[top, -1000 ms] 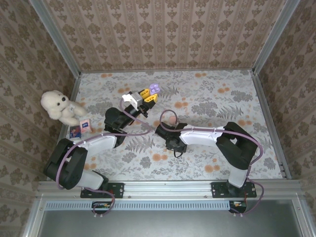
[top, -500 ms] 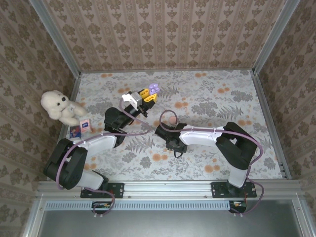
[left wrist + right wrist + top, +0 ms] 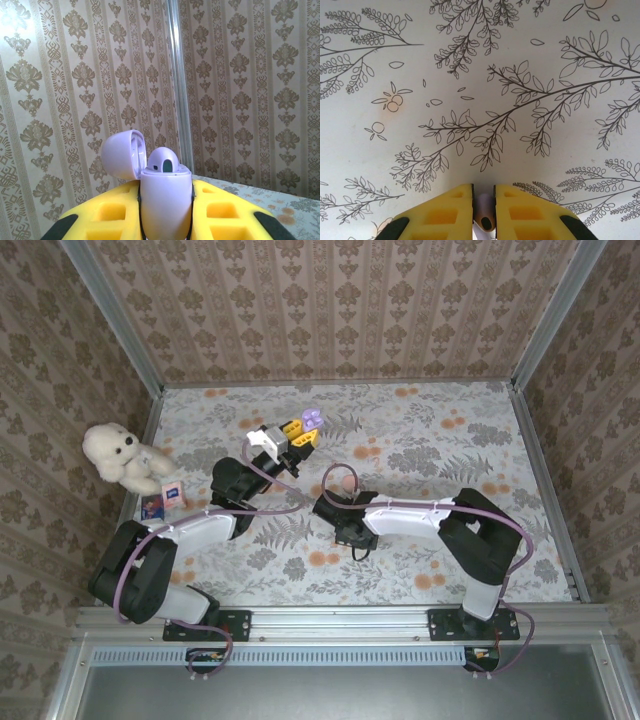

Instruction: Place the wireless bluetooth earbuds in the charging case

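Damask wallpaper [image 3: 75, 75] backs our left gripper [image 3: 166, 212], pinching the charging case [image 3: 166, 192] upright, lid [image 3: 122, 155] flipped toward upper left; our right gripper [image 3: 483, 197] squeezes an earbud [image 3: 485, 214].

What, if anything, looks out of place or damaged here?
Nothing damaged or spilled. A plush bear and two small packets, far left, look unrelated. The charging case sits open in the left gripper; the right gripper pinches an earbud.
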Robot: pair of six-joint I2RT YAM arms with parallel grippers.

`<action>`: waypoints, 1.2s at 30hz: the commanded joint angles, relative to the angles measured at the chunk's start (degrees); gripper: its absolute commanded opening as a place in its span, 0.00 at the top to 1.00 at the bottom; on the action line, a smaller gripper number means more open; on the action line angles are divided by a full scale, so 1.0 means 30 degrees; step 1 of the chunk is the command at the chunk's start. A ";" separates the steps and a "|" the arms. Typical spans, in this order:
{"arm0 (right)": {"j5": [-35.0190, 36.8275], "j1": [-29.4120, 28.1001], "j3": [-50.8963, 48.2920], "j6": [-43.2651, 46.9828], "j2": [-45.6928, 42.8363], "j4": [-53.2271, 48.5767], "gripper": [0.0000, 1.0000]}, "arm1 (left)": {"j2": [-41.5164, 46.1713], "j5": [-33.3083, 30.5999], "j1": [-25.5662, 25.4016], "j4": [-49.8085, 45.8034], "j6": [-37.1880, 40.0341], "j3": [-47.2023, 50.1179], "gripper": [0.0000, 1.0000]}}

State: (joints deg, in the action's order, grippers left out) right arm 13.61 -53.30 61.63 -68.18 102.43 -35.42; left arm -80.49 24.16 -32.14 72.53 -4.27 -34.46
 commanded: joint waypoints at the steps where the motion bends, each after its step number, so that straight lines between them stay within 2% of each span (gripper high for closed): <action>1: 0.0652 -0.0136 -0.0483 -0.0286 -0.1133 0.0057 0.85 | 0.0418 0.0087 0.0108 0.0784 -0.0179 -0.0024 1.00; 12: 0.2615 0.0099 -0.0796 0.0770 -0.5148 0.0535 0.85 | 0.0374 0.0183 0.0079 0.0784 -0.0269 -0.0171 1.00; 22: 0.3272 0.2406 -0.0208 0.5526 -1.1291 0.4421 0.83 | 0.0189 0.0777 0.0079 0.0762 -0.0779 -0.0683 1.00; 29: 0.1707 0.3774 0.0711 0.9008 -1.3396 0.8706 0.83 | -0.0200 0.1229 -0.0009 0.0758 -0.1431 -0.1363 1.00; 36: -0.1243 0.4572 0.1211 1.1360 -1.3582 1.2819 0.82 | -0.0862 0.2076 -0.0327 0.0781 -0.2341 -0.2467 1.00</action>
State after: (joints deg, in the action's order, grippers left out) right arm 15.40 -40.47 63.66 -39.38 62.24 -5.41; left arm -82.21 27.86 -32.49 72.51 -8.67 -38.96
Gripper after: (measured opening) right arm 0.177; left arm 0.207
